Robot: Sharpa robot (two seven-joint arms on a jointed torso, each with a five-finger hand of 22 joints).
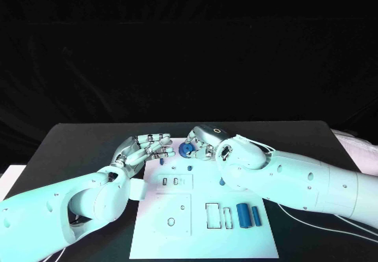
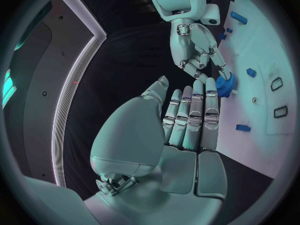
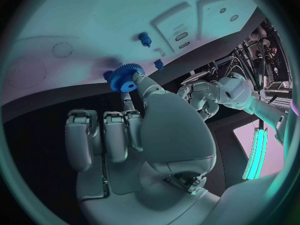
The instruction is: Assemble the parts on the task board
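Note:
A blue gear [image 1: 187, 149] sits at the far edge of the white task board [image 1: 177, 229], between my two hands. My right hand [image 1: 206, 144] pinches the gear [image 3: 125, 79] between thumb and a fingertip, just above the board [image 3: 81, 25]. My left hand [image 1: 146, 147] lies beside it with straight fingers [image 2: 195, 116] whose tips stop short of the gear [image 2: 226, 84]; it holds nothing. The right hand [image 2: 195, 47] comes down onto the gear from above. Small blue pegs [image 1: 161, 161] [image 1: 189, 168] stand in the board close by.
Two blue cylinders [image 1: 244, 215] [image 1: 257, 215] lie side by side at the board's near right, beside narrow rectangular slots [image 1: 212, 215]. A raised square plate [image 1: 172, 214] with an oval hole takes up the near left. Black table [image 1: 78, 142] surrounds the board.

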